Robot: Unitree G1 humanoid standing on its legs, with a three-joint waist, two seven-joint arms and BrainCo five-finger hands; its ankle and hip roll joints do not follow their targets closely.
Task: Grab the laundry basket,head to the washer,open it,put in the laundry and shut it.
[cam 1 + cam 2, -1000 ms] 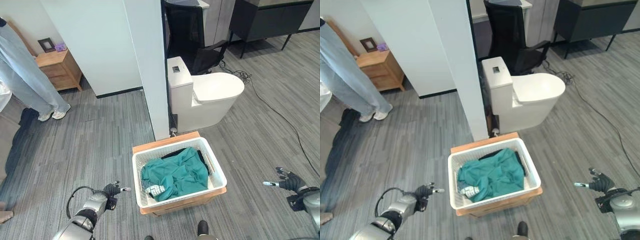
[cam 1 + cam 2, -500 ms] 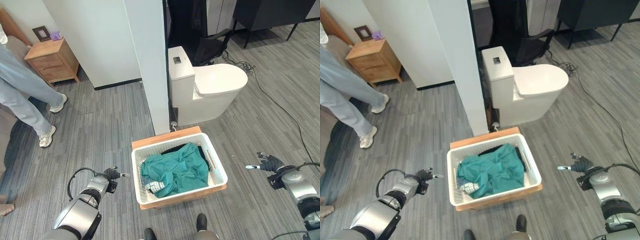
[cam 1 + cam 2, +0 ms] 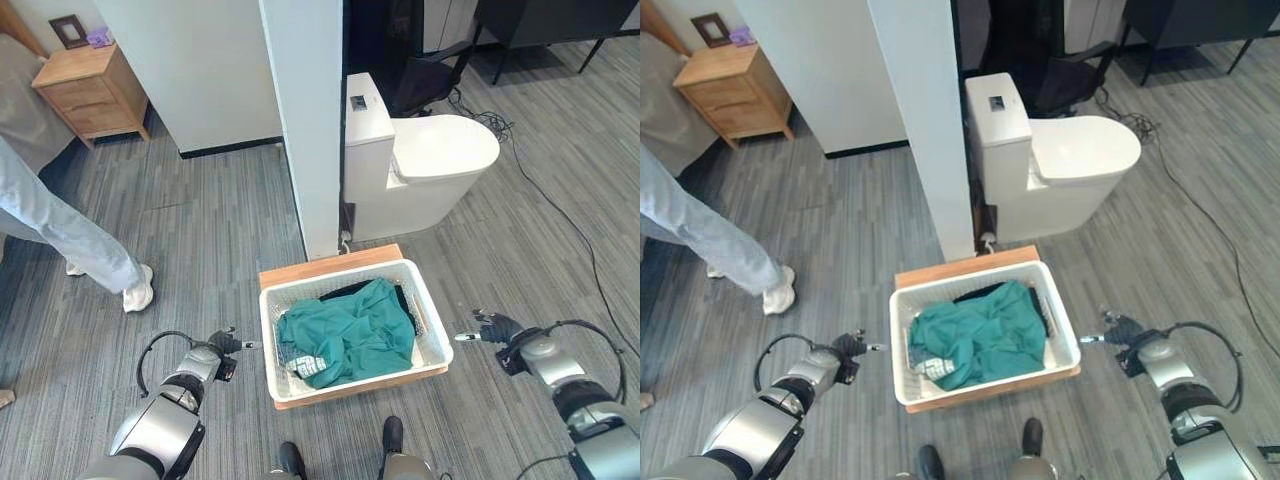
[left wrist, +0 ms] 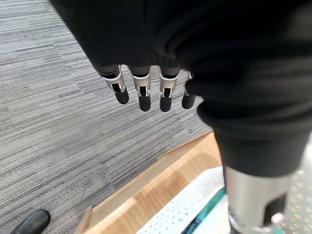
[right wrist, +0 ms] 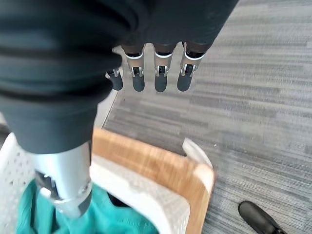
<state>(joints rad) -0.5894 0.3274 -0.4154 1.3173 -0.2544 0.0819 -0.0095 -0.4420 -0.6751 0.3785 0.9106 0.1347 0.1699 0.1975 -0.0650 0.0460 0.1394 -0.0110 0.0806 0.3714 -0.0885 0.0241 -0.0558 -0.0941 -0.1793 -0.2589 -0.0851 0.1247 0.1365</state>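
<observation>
Laundry basket (image 3: 352,331): white, perforated, seated on a low wooden tray (image 3: 330,267) on the grey floor (image 3: 210,230), directly ahead and centred between both arms. Holds a green garment (image 3: 350,332) with darker cloth beneath. Long axis runs roughly left to right, slightly skewed; long sides face toward and away from the robot, short ends face the two hands.

Left robot hand (image 3: 224,345): low, near the basket's left wall, not touching. Fingers straight and apart in the left wrist view (image 4: 141,92), holding nothing.

Right robot hand (image 3: 492,328): low, near the right wall, not touching. Fingers extended and spread in the right wrist view (image 5: 156,73), empty.

Key relation: basket lies inboard of both hands, left one to its left, right one to its right, at roughly rim height. Left looks marginally closer to its wall; difference small. Judged step: closing in for a two-sided grasp, basket not yet grabbed.

Surroundings: white pillar (image 3: 305,110) and toilet (image 3: 420,165) just beyond the tray; wooden nightstand (image 3: 90,85) far left; a person's legs (image 3: 70,235) at left, well apart from the basket.
</observation>
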